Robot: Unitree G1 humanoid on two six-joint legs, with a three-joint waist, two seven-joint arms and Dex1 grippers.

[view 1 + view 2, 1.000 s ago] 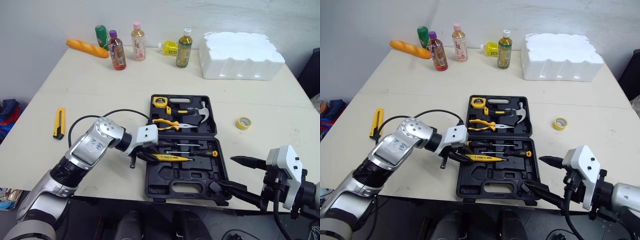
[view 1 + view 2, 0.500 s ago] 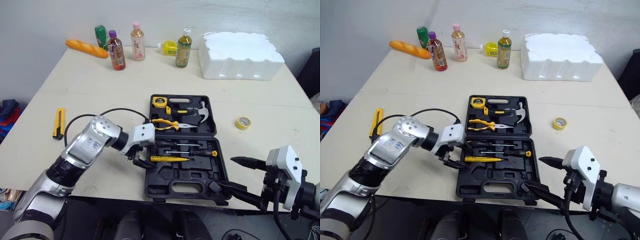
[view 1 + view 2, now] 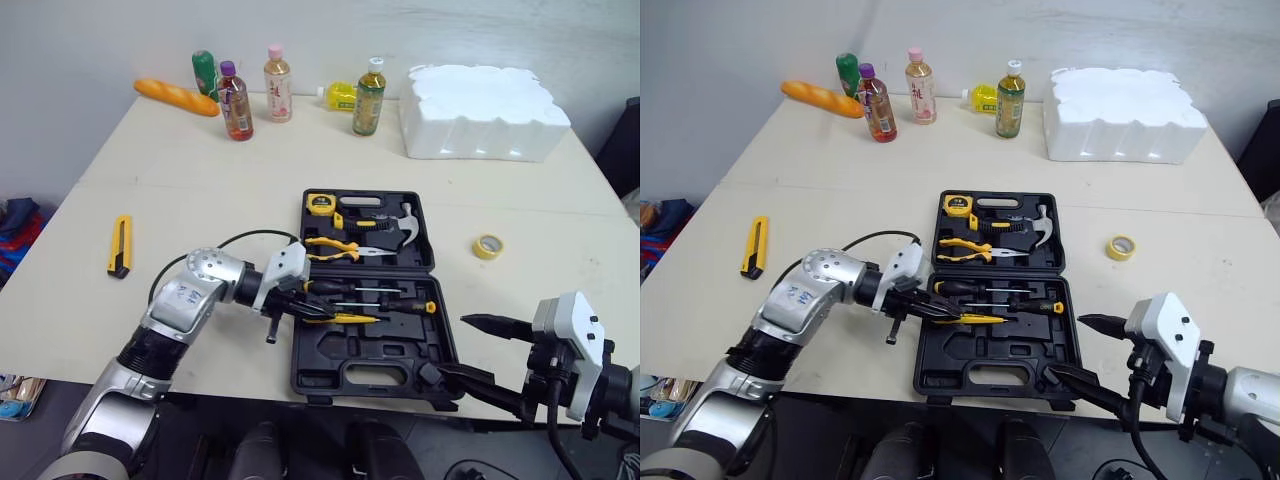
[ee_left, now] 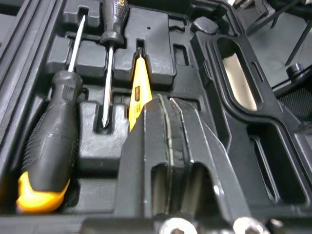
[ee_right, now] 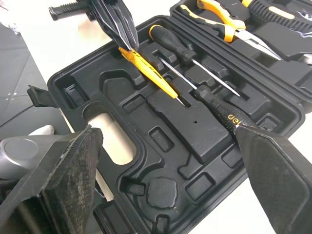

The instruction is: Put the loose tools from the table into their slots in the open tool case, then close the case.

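Brought the left gripper (image 3: 303,308) back from the tool case (image 3: 320,350)'s left rim onto the yellow test screwdriver (image 3: 345,319)'s handle end, fingers pressed together, tips touching it as it lies in its slot. Holds the right gripper (image 3: 447,346) spread wide off the case's front right corner. Judged partway: yellow utility knife (image 3: 118,245) and tape roll (image 3: 487,246) left loose on the table (image 3: 200,190), lid open.

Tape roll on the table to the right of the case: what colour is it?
Yellow. The tape roll shows best in the left eye view.
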